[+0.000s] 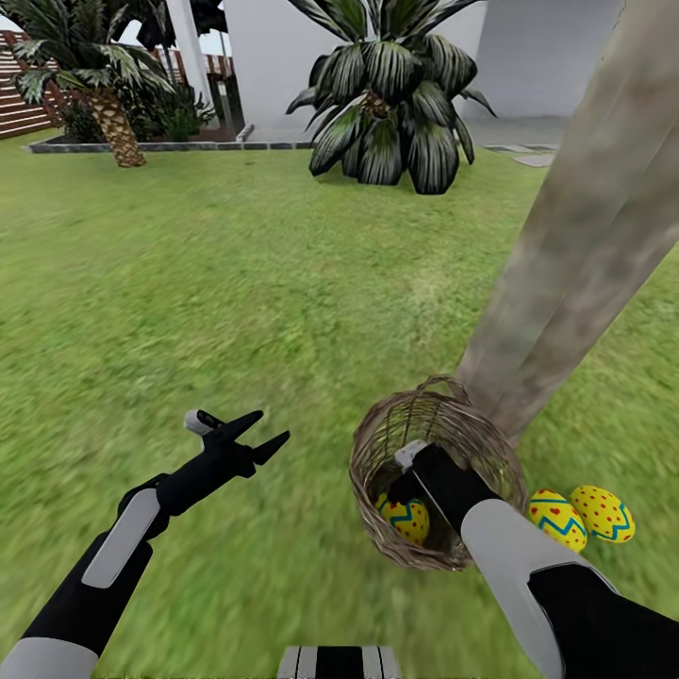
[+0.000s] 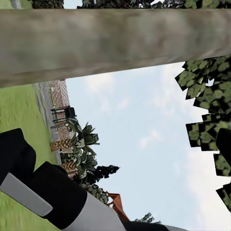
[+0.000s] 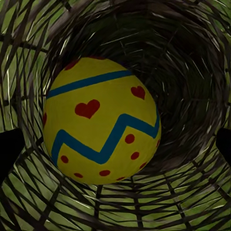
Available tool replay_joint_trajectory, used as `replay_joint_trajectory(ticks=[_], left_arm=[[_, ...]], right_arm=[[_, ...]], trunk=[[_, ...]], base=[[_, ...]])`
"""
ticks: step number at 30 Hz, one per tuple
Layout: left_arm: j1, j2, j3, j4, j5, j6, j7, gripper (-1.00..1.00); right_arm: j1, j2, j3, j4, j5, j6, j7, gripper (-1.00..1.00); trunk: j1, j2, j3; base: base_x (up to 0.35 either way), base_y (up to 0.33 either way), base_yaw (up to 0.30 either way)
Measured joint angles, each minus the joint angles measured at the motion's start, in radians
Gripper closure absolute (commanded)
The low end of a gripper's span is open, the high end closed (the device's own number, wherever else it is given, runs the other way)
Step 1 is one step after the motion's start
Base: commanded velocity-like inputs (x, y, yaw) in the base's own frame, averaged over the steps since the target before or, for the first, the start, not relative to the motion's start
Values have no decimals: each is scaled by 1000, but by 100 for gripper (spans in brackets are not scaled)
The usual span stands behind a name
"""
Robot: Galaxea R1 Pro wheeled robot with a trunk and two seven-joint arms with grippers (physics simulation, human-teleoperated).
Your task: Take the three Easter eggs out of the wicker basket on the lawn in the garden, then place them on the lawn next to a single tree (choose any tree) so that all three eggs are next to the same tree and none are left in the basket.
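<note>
The wicker basket stands upright on the lawn at the foot of the tree's thick grey-brown trunk. One Easter egg rests inside it. Two more eggs lie on the grass just right of the basket, beside the trunk. My right gripper reaches into the basket. In the right wrist view the egg sits between its dark fingers, which stand wide apart and open. My left gripper hangs open over bare grass, left of the basket.
A short palm with a scaly trunk stands far left. A big dark-leaved bush grows in front of the white house. A slatted fence lines the far left. Wide grass lies ahead and to the left.
</note>
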Motion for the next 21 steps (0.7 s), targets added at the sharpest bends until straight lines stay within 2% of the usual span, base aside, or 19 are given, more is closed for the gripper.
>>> replay_joint_trajectory(ticks=[10, 16, 21], left_arm=[[0, 0, 0, 0, 0, 0, 0, -100], [0, 0, 0, 0, 0, 0, 0, -100], [0, 0, 0, 0, 0, 0, 0, -100]], right_arm=[[0, 0, 0, -2, 0, -6, -2, -100], [0, -2, 0, -3, 2, -49, -5, -100], [0, -1, 0, -4, 2, -53, -62, -100]], trunk=[[5, -2, -39], [7, -4, -62], [9, -5, -81]], base=[[0, 0, 0], [0, 0, 0], [0, 0, 0]])
